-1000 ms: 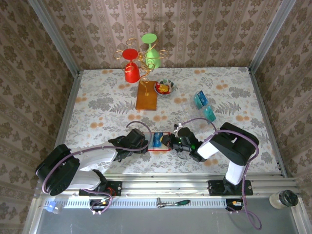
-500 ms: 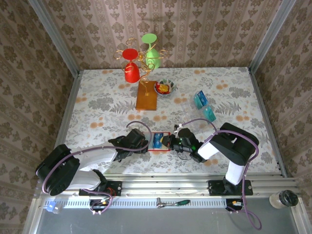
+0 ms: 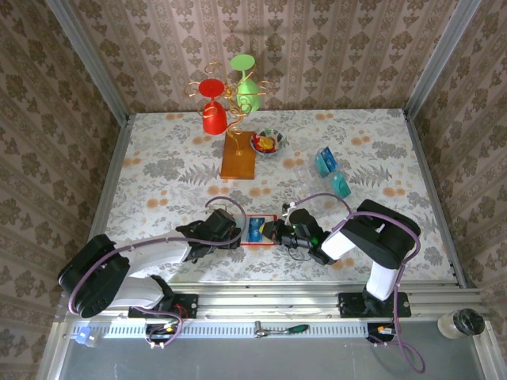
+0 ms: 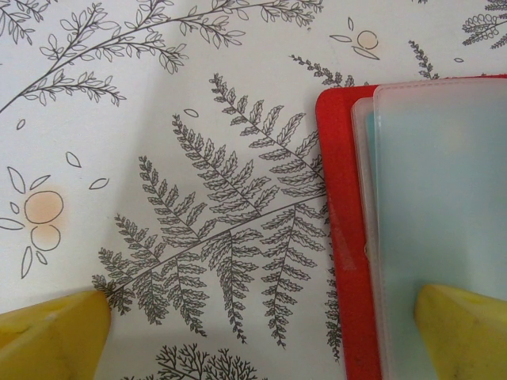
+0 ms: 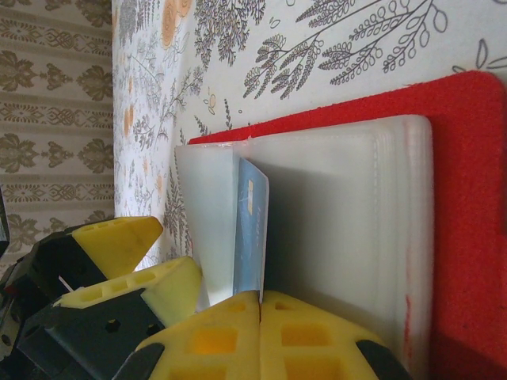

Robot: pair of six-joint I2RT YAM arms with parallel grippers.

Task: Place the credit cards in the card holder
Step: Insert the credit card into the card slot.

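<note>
The card holder [image 3: 259, 240] lies open on the table near the front, a red wallet with clear sleeves [image 4: 444, 182] inside. My right gripper [image 3: 274, 230] is shut on a teal-blue credit card [image 5: 252, 229]. The card lies nearly flat, partly in a clear sleeve, over the red cover [image 5: 467, 198]. My left gripper [image 3: 238, 234] is open at the wallet's left edge [image 4: 342, 237]. One yellow fingertip [image 4: 463, 328] sits over the sleeves and the other fingertip [image 4: 47, 336] is over bare table. More credit cards [image 3: 325, 161] [image 3: 341, 184] lie at the right rear.
A gold stand with a red cup [image 3: 212, 117] and a green cup [image 3: 245, 87] rises from an orange base [image 3: 238, 155] at the back. A small bowl [image 3: 268, 142] sits beside it. A screwdriver [image 3: 297, 328] lies on the front rail.
</note>
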